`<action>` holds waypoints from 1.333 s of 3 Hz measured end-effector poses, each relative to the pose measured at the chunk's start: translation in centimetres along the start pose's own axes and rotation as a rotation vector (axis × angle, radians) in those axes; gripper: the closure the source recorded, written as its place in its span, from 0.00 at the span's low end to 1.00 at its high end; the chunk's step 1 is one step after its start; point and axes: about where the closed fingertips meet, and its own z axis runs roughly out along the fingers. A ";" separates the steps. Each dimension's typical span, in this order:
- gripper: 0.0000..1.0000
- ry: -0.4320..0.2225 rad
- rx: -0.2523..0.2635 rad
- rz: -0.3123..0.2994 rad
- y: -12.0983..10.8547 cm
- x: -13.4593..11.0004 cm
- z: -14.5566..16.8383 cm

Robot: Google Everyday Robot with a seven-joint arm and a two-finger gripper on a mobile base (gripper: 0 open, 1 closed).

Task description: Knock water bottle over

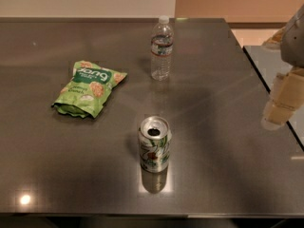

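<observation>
The water bottle (162, 48) stands upright near the far edge of the dark table (71, 160). It is clear and ribbed, with a white cap and a narrow white-and-red label band. My gripper (280, 103) is at the right edge of the view, above the table's right side. It is well to the right of the bottle and nearer to me, and touches nothing.
A green-and-white soda can (154, 144) stands upright in the middle front of the table. A green snack bag (88, 88) lies flat to the left. A second table surface (270, 61) adjoins on the right.
</observation>
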 end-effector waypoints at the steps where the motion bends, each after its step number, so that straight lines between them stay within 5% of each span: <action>1: 0.00 -0.009 0.008 0.001 -0.3 -0.2 -0.1; 4: 0.00 -0.191 0.050 0.027 -8.3 -5.1 1.5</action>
